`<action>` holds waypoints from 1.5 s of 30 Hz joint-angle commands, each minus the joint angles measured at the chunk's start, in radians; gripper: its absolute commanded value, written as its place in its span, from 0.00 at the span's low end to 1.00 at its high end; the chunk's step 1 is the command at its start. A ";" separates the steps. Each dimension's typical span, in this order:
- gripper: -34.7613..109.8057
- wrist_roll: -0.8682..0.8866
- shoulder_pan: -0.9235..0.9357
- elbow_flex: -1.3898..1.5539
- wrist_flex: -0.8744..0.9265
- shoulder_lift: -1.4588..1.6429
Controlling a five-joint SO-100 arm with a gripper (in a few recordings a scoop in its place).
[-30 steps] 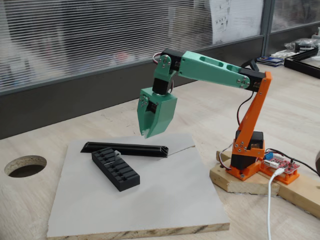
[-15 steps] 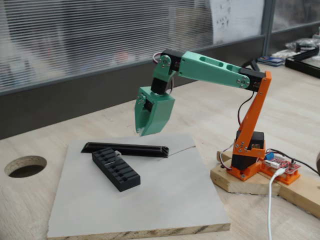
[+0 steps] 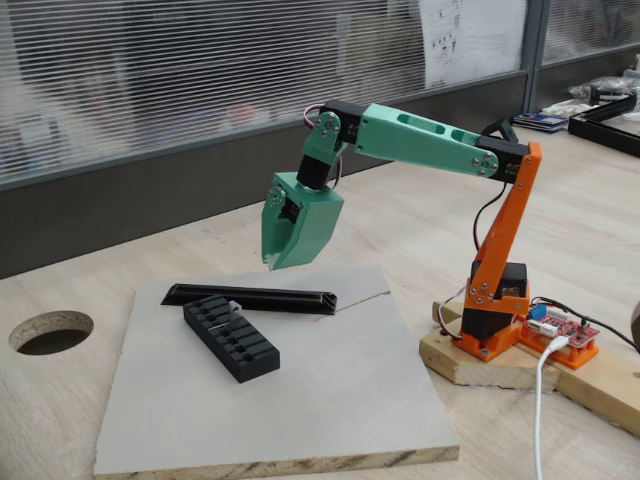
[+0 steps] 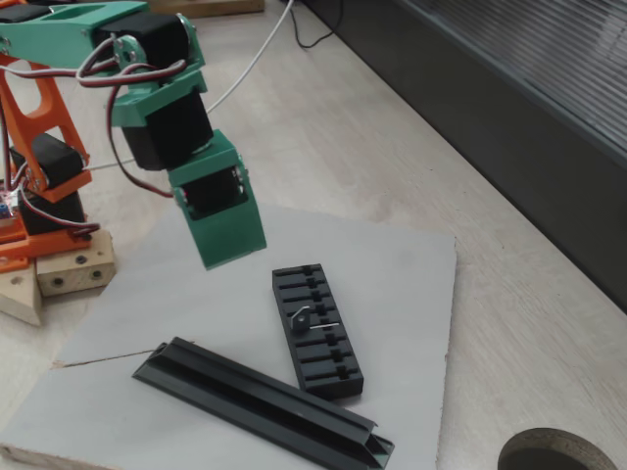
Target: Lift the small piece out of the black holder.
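Green end effector (image 3: 272,264) hangs in the air above the grey board (image 3: 330,400), its fingers together and holding nothing.
Below it lie one black holder (image 4: 315,329) with one small piece (image 4: 301,315) standing in a middle slot, and one long black rail (image 4: 265,403), all on the grey board.

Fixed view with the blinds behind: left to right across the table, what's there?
Round hole → black holder with the small piece → gripper → orange arm base → red circuit board.
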 commanded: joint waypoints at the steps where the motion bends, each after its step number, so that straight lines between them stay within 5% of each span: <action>1: 0.42 0.011 0.009 0.000 0.000 0.008; 8: 0.54 0.011 0.009 -0.017 -0.002 -0.130; 34: 0.54 0.017 -0.069 -0.359 0.014 -0.422; 45: 0.54 0.149 -0.069 -0.345 0.012 -0.425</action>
